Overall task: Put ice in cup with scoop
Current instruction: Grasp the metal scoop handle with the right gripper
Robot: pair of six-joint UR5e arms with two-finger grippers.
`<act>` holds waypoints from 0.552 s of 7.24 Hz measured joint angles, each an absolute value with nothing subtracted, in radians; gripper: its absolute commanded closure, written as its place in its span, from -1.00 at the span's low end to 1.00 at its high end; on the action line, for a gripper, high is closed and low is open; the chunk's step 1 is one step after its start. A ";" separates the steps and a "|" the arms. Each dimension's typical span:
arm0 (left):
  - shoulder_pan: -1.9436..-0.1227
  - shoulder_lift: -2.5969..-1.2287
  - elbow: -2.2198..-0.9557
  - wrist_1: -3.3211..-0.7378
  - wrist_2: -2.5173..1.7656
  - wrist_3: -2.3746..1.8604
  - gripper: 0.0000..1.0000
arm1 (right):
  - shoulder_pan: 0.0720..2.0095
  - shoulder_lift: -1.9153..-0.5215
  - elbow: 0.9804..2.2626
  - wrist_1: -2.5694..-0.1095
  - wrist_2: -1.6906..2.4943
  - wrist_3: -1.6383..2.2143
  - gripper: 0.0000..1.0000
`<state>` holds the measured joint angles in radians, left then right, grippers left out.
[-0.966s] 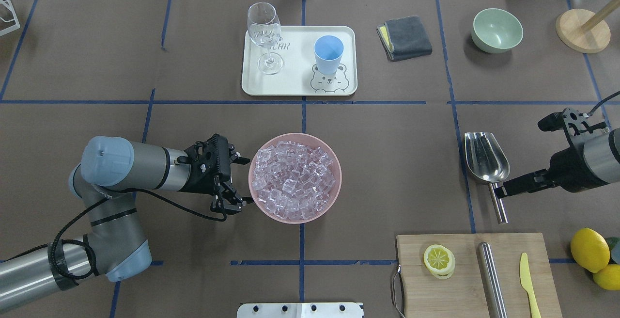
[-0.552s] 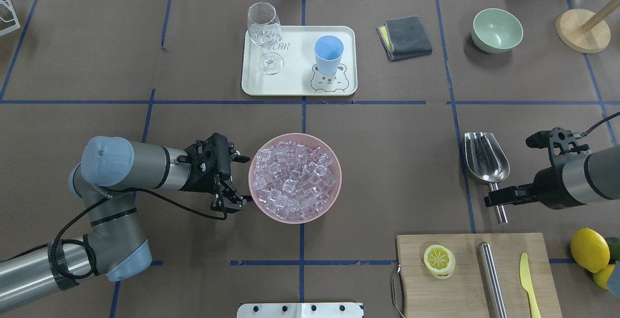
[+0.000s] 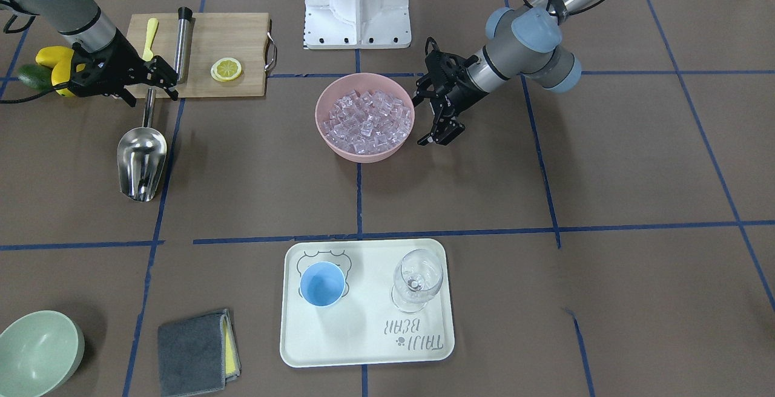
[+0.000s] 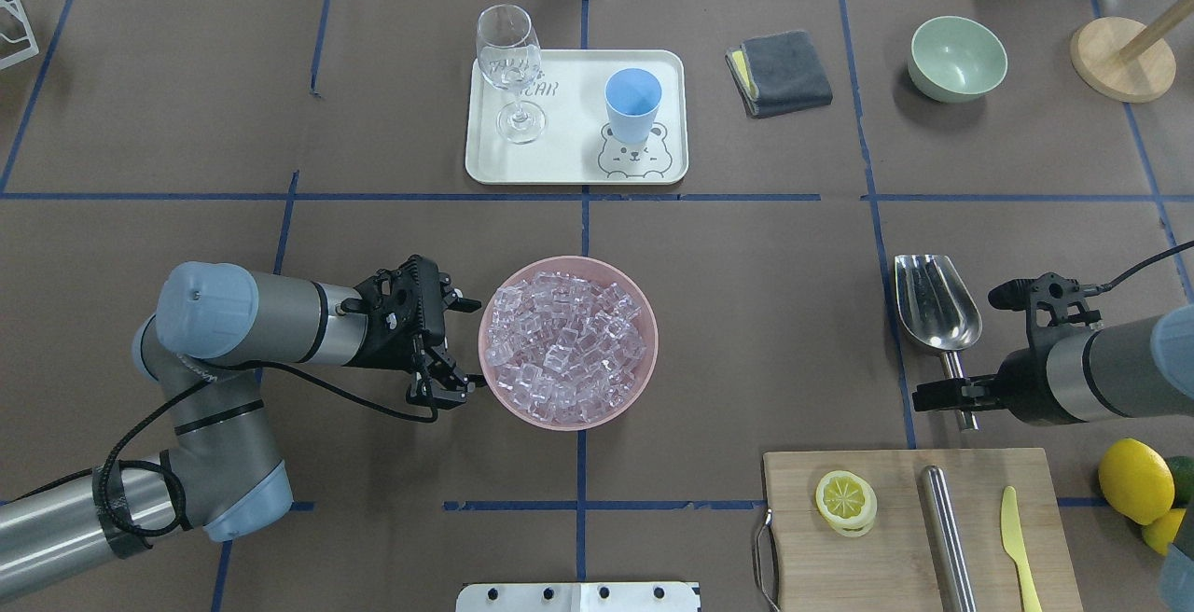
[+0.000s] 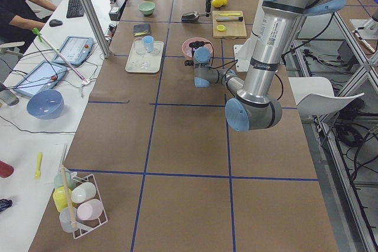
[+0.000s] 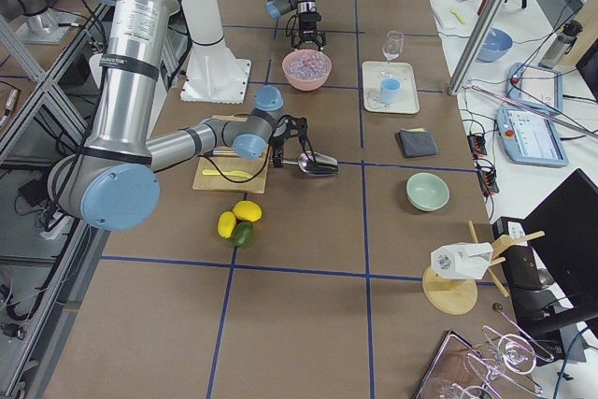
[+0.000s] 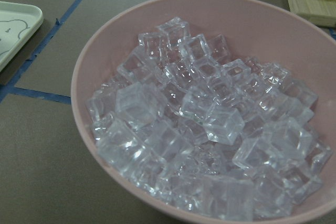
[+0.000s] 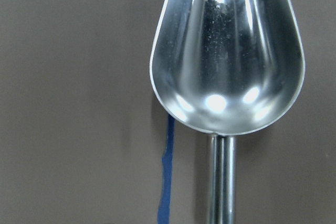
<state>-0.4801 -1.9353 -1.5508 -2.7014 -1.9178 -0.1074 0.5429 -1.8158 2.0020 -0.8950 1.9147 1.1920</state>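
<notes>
The scoop (image 4: 936,313) lies on the counter at right, its handle between the spread fingers of the right pincer (image 4: 956,396). The left pincer (image 4: 462,348) gapes just left of the pink bowl (image 4: 569,423) of ice (image 4: 569,341). The cup (image 4: 632,104) stands on the far tray (image 4: 569,127).

A round pink plastic bowl (image 3: 404,132) stands mid-tabletop, heaped with small clear ice cubes (image 3: 366,117). The left gripper (image 3: 422,120) sits just beside the bowl's rim, its fingers apart. Toward the tabletop's edge on the robot's right, a shiny steel scoop (image 3: 141,163) lies flat, and the right gripper (image 3: 169,85) is over the end of its handle with fingers spread. Behind it, near the robot's edge, a wooden cutting board (image 3: 236,34) carries a lemon slice (image 3: 226,69), a steel cylinder with a black tip (image 3: 181,37) and a yellow plastic knife (image 3: 149,35). Toward the operators' edge, a cream rectangular tray (image 3: 363,336) holds a light-blue plastic cup (image 3: 322,284) and a clear stemmed wine glass (image 3: 416,279), both upright and apart.
</notes>
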 measured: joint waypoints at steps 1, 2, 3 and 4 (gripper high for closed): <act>-0.480 -1.935 -1.551 -2.702 -1.908 -0.107 -1.00 | 0.535 -1.823 2.001 -0.897 1.893 1.198 -0.99; -0.480 -1.936 -1.551 -2.702 -1.903 -0.107 -1.00 | 0.530 -1.830 2.000 -0.898 1.876 1.200 -0.96; -0.480 -1.936 -1.551 -2.702 -1.902 -0.108 -1.00 | 0.525 -1.833 1.998 -0.900 1.864 1.201 -0.95; -0.480 -1.937 -1.551 -2.701 -1.901 -0.108 -1.00 | 0.519 -1.833 1.997 -0.901 1.855 1.201 -0.94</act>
<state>-0.4801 -1.9369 -1.5509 -2.7015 -1.9005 -0.1084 0.5192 -1.8326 1.9973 -0.9006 1.8551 1.2010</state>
